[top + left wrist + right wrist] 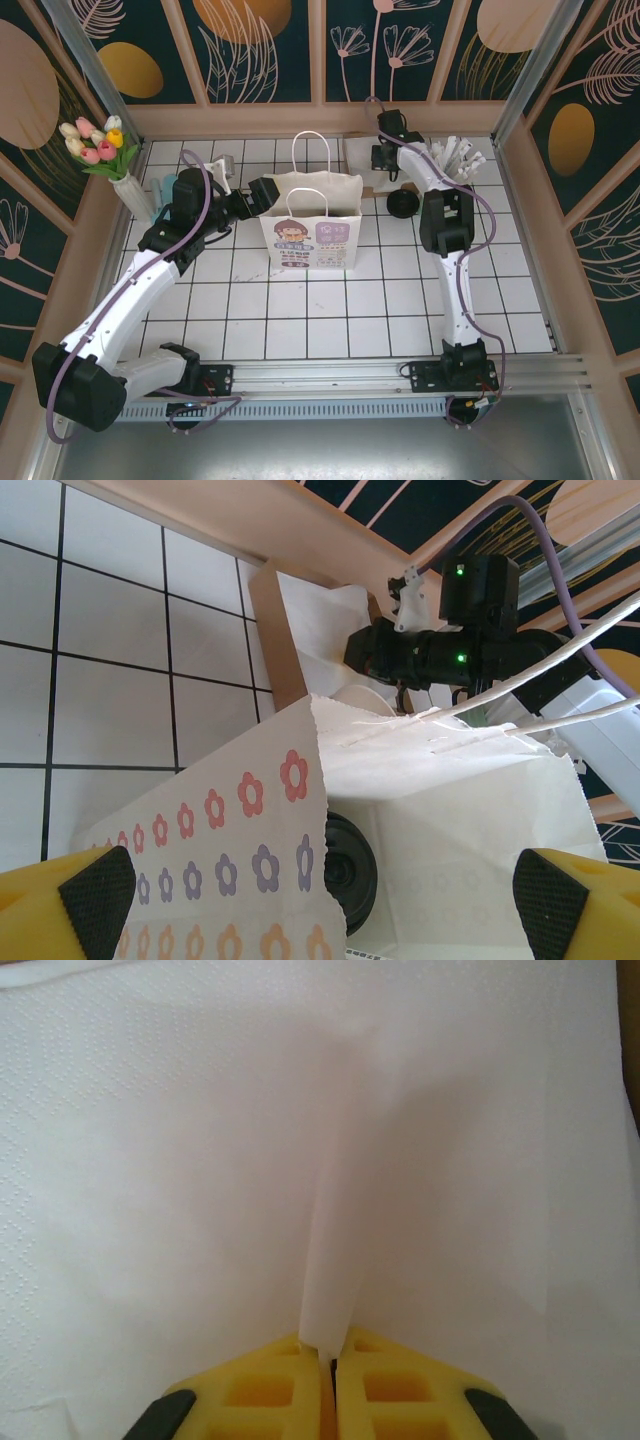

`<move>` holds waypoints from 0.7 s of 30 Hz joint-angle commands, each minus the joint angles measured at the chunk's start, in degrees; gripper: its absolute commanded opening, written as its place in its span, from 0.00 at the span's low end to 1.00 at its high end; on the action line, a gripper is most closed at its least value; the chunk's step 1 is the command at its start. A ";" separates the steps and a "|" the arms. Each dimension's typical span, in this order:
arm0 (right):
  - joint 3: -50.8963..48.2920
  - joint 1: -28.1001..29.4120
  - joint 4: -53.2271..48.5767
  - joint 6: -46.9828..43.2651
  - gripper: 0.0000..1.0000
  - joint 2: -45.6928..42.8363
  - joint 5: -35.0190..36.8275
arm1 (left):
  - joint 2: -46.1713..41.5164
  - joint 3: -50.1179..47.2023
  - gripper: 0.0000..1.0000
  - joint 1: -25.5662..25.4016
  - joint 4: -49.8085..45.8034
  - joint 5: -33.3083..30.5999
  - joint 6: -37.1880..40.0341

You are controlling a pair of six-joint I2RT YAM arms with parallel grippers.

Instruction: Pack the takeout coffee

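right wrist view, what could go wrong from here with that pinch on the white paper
The right tool is shut on just a thin fold of the white napkin, so it may slip out or tear on lifting. The left tool stands open at the edge of the paper bag, not clamping it, so the bag might tip if bumped.

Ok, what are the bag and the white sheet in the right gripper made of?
The bag: matte white paper, printed, sharply creased. The white sheet: probably napkin tissue, soft, with fine embossed dots; the right gripper pinches a fold.
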 commanded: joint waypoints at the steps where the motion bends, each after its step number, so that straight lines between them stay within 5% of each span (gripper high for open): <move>1: 2.31 0.44 -0.58 -0.34 0.05 -3.78 0.40 | -0.02 -0.15 0.99 0.28 0.02 0.20 -0.49; 21: -1.39 1.34 3.88 -1.03 0.00 -11.22 2.35 | -1.07 -0.65 0.99 0.29 0.04 0.16 -0.61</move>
